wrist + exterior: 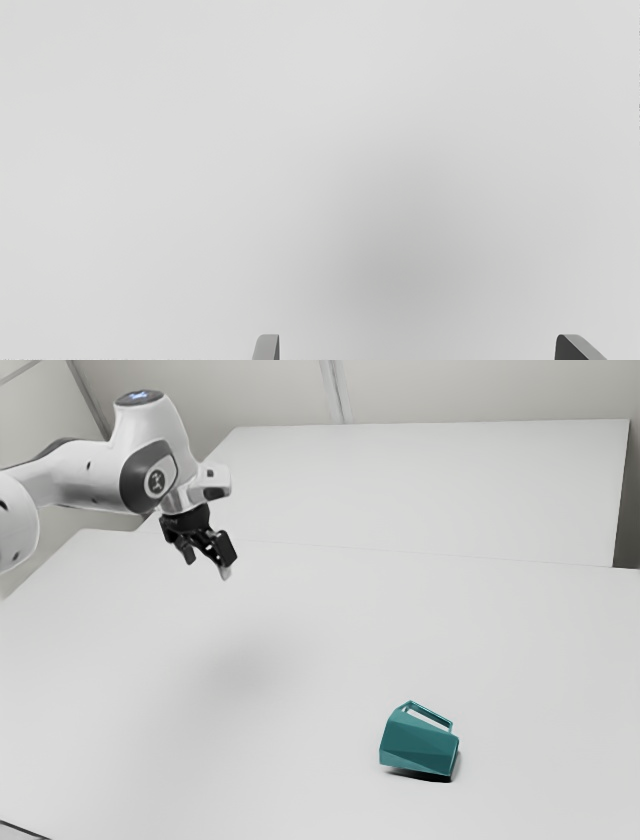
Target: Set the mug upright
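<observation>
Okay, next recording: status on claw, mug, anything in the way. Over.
Claw open, empty, raised off the table. Teal mug on its side, handle uppermost. Between them, white tabletop.

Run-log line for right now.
teal faceted mug: on its side on white table | black two-finger gripper: open, empty, raised away from mug | mug upright: not yet
</observation>
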